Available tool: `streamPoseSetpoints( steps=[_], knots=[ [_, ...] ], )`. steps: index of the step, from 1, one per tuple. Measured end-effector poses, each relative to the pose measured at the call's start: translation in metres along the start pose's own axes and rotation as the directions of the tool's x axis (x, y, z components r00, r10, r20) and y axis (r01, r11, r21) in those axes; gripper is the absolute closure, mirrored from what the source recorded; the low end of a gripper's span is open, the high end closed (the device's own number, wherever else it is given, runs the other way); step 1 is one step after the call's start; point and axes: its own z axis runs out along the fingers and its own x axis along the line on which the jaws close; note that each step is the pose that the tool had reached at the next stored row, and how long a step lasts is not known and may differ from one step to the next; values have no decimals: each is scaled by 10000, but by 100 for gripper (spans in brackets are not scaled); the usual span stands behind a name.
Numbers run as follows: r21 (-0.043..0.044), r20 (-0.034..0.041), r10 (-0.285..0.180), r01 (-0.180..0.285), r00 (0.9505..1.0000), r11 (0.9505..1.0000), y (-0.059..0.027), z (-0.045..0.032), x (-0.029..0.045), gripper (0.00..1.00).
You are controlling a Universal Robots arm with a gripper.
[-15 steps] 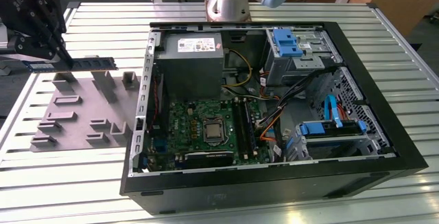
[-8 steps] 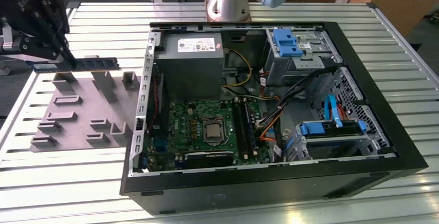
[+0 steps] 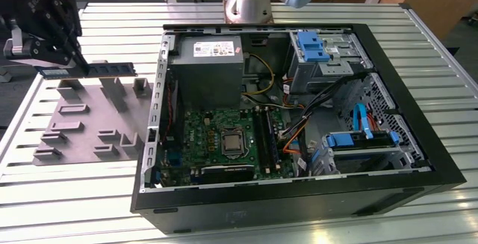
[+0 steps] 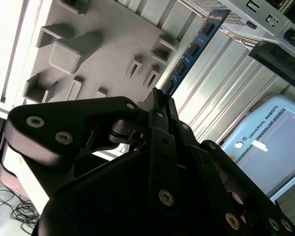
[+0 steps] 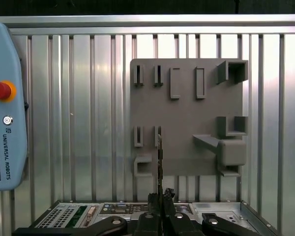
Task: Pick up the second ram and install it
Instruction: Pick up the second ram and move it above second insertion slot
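My gripper [image 3: 73, 66] hangs at the exterior view's far left, above the grey fixture [image 3: 89, 123], and is shut on the second ram [image 3: 104, 69]. The stick lies level, is bluish-green with black chips, and is clear of the fixture's blocks. In the second wrist view the ram [image 4: 192, 49] juts out past the closed fingers [image 4: 160, 105] towards the computer case. It appears edge-on in the first wrist view, where the ram [image 5: 160, 157] rises from the gripper [image 5: 160, 199] in front of the fixture [image 5: 187, 123]. The long black slots [image 3: 267, 137] sit on the green motherboard inside the open case.
The open black computer case [image 3: 418, 160] lies on a slatted metal table [image 3: 67, 199], to the exterior view's right of the fixture. Cables, blue drive brackets [image 3: 310, 45] and a power supply [image 3: 209, 59] crowd its inside. A teach pendant [image 5: 5, 113] lies left of the fixture in the first wrist view. The arm's base [image 3: 250, 0] stands behind the case.
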Motion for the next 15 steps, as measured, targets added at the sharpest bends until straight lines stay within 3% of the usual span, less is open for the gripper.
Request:
streamPoseSetpoints(
  steps=[15],
  knots=[
    [-2, 0, 1, -1, 10000, 10000, -158, 6, -2, 86]
  ],
)
